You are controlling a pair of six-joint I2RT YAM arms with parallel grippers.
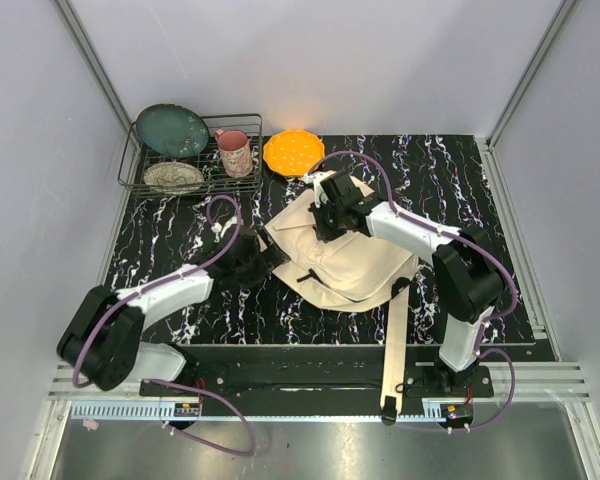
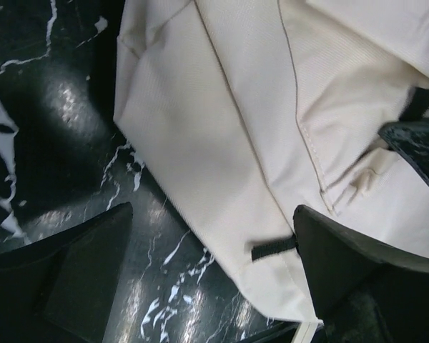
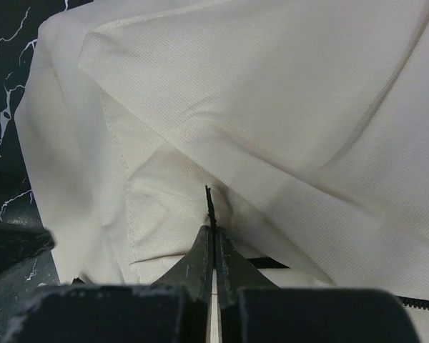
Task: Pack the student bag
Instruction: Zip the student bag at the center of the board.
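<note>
**Top external view.** The large cream canvas backpack (image 1: 355, 262) lies flat at the middle of the black, white-veined marble tabletop (image 1: 460, 180). The left gripper (image 1: 260, 258) sits at the backpack's left edge. The right gripper (image 1: 328, 215) is down on its far, upper part. A long cream webbing strap (image 1: 394, 340) runs from the backpack's near edge toward the arm bases. Beyond the backpack stand a round orange dish (image 1: 293, 152) and, further left, a wire rack (image 1: 230, 116) (it holds crockery).

**Left wrist view.** The left gripper (image 2: 214, 268) is spread wide and holds nothing. Its dark fingers (image 2: 86, 271) flank a corner of the cream canvas backpack (image 2: 222, 128). The weave is fine and matte, with stitched seams. A short black webbing loop (image 2: 274, 248) sits at the hem, close to the right-hand finger.

**Right wrist view.** The jaws of the right gripper (image 3: 214, 246) are pressed fully together, pinching a thin black tab (image 3: 210, 204). The tab stands upright against the folded, creased cloth of the cream canvas backpack (image 3: 272, 107).
</note>
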